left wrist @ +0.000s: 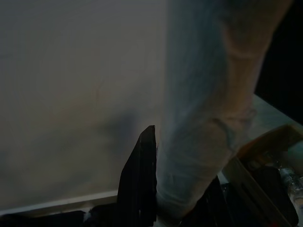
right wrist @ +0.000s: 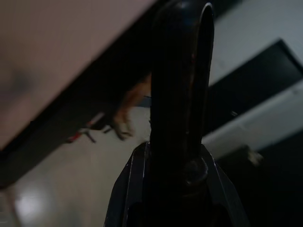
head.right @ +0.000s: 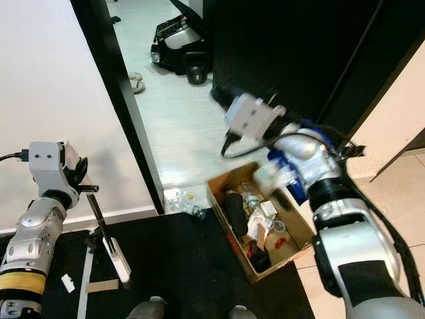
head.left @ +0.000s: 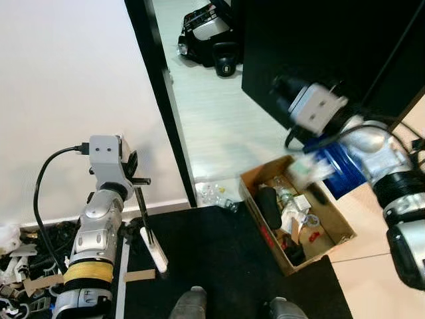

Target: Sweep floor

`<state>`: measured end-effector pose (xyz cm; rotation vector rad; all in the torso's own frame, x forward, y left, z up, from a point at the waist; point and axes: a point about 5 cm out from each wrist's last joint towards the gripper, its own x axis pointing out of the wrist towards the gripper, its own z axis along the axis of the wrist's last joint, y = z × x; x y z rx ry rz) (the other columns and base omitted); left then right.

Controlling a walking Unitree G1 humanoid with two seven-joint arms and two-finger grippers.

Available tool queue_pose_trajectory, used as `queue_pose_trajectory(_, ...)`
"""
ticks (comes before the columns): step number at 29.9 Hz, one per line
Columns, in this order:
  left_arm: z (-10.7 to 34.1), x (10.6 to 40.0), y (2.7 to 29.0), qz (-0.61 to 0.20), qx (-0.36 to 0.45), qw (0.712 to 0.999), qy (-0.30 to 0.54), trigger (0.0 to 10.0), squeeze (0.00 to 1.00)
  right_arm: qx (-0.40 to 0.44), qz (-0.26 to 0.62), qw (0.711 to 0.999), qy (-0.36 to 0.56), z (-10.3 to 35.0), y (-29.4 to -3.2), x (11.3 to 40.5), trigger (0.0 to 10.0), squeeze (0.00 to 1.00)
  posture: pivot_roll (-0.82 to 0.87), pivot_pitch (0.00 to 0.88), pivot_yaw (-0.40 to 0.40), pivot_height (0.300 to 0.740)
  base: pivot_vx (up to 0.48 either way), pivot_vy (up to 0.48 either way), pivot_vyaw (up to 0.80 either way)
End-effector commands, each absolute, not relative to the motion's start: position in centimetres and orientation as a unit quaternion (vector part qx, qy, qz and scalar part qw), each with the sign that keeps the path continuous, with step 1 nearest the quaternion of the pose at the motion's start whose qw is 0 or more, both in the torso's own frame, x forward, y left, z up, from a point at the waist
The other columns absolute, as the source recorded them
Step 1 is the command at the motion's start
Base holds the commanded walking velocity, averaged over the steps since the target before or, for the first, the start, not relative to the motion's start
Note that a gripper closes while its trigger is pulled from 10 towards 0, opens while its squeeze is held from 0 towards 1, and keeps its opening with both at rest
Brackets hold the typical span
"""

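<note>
The cardboard box (head.left: 299,212) sits open on the floor at the edge of the black mat (head.left: 226,266), packed with bottles, a dark pouch and other odds and ends. Everything else is placed from it.

On the robot's left of the box, well apart from it across the mat, the left gripper (head.left: 136,183) points nearly level beside the white wall (head.left: 73,100). Its fingers are pressed onto a thin dark stick with a white end (head.left: 154,249), which slants down toward the mat; the white end hangs just above the black surface. In the left wrist view one black finger (left wrist: 142,184) lies against a pale, blurred shaft (left wrist: 199,142), with a corner of the box beyond it.

Above the box, on its far side, the right arm reaches forward toward the dark cabinet (head.left: 319,46). A blue object (head.left: 335,166) shows blurred just beneath that arm, over the box's far right corner. The right gripper (right wrist: 182,94) appears in its wrist view with its two black fingers pressed together around a dark rounded handle; what that handle belongs to cannot be made out.

Just left of the box's far-left corner, small clear plastic scraps (head.left: 212,194) lie on the pale floor by the black door frame (head.left: 163,100). Farther beyond the box, a black and white machine (head.left: 209,33) rests on the pale floor.
</note>
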<state>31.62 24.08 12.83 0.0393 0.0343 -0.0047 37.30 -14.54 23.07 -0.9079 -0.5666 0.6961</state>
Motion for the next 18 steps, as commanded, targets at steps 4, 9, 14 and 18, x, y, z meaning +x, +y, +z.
queue_pose_trajectory(4, 13.2, 31.3, 23.8, 0.002, 0.017, 1.000, 0.004, 10.0, 0.00, -0.437, 0.355, 0.776, -0.283, 22.8, -13.7, 36.8, 10.0, 0.00, 0.12, 0.125, -0.011, 0.740, 0.000, 0.000, 0.00)
queue_pose_trajectory(9, 13.2, 31.3, 23.9, 0.003, 0.017, 1.000, 0.004, 10.0, 0.00, -0.436, 0.328, 0.788, -0.285, 23.7, -14.5, 37.2, 10.0, 0.00, 0.12, 0.121, -0.011, 0.740, 0.000, 0.000, 0.00)
queue_pose_trajectory(14, 13.1, 31.3, 23.6, -0.001, 0.020, 1.000, 0.005, 10.0, 0.00, -0.391, 0.252, 0.831, -0.306, 26.4, -16.7, 37.8, 10.0, 0.00, 0.12, 0.116, -0.005, 0.740, 0.000, 0.000, 0.00)
queue_pose_trajectory(18, 13.0, 31.3, 23.3, -0.009, 0.025, 1.000, 0.008, 10.0, 0.00, -0.344, 0.177, 0.862, -0.327, 28.5, -18.7, 37.9, 10.0, 0.00, 0.12, 0.114, 0.003, 0.740, 0.000, 0.000, 0.00)
